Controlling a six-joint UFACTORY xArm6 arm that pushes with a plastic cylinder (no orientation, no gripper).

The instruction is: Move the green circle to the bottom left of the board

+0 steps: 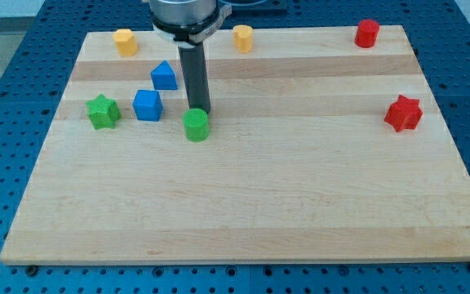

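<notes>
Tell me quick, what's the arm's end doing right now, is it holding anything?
No gripper, so nothing is held: my tip sits against the green circle on its top side, to the right of the blue cube.

A pale wooden board [243, 212] lies on a blue perforated table [6, 98]. On the board sit a green round block [196, 125], a green star block [102, 111], a blue cube [147, 105], a blue house-shaped block [164, 76], two yellow blocks [124, 41] [243, 37], a red cylinder [367, 33] and a red star block [403, 113].
</notes>
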